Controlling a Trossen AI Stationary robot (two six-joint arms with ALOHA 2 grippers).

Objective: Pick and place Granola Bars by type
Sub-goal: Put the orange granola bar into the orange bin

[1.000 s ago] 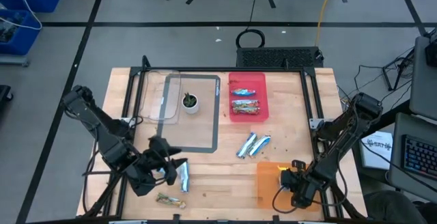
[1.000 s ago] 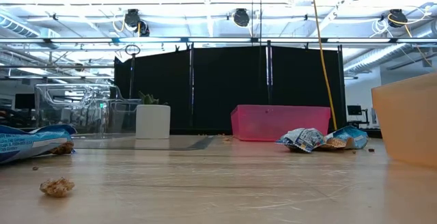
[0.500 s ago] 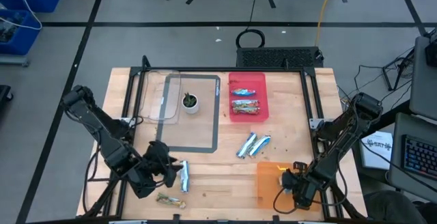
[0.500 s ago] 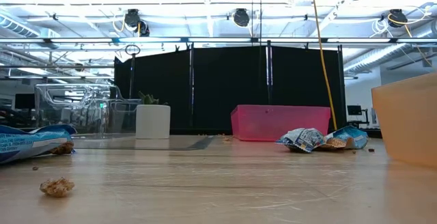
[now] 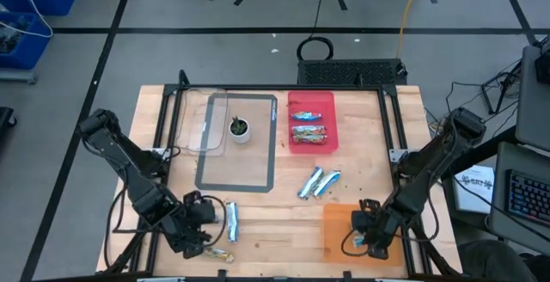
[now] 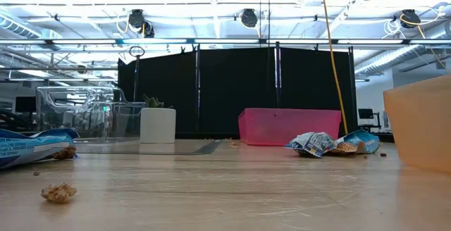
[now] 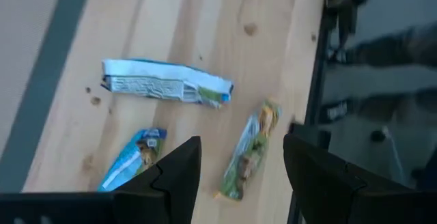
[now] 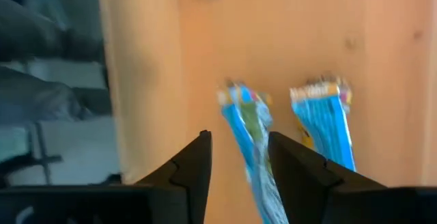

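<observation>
1. The left gripper (image 5: 204,223) hangs low over the near-left part of the wooden table (image 5: 258,217). Its two dark fingers (image 7: 179,173) stand apart with nothing between them.
2. Below that gripper lie three granola bars: a blue-and-silver bar (image 7: 166,84) stretched out flat, a second blue bar (image 7: 130,160) near it, and a brownish-gold bar (image 7: 249,151) close to the table's near edge. From above, the blue-and-silver one (image 5: 231,221) lies just beside the gripper and the gold one (image 5: 215,251) nearer the table's front edge.
3. The right gripper (image 5: 361,237) is over the orange bin (image 5: 331,217) at the near-right of the table. Its fingers (image 8: 191,168) are parted, and a blue bar (image 8: 250,138) lies in line with the gap — whether they touch it I cannot tell. Another blue bar (image 8: 329,123) lies beside it on the orange floor.
4. Two more blue-and-silver bars (image 5: 318,180) lie side by side on bare wood near the table's middle, between the orange bin and the pink bin (image 5: 329,144).
5. The pink bin, at the far side, holds several bars (image 5: 308,132) — brownish-gold ones among them.
6. A small potted plant (image 5: 239,128) stands on the grey-framed mat (image 5: 269,157), next to a clear plastic container (image 5: 191,119).
</observation>
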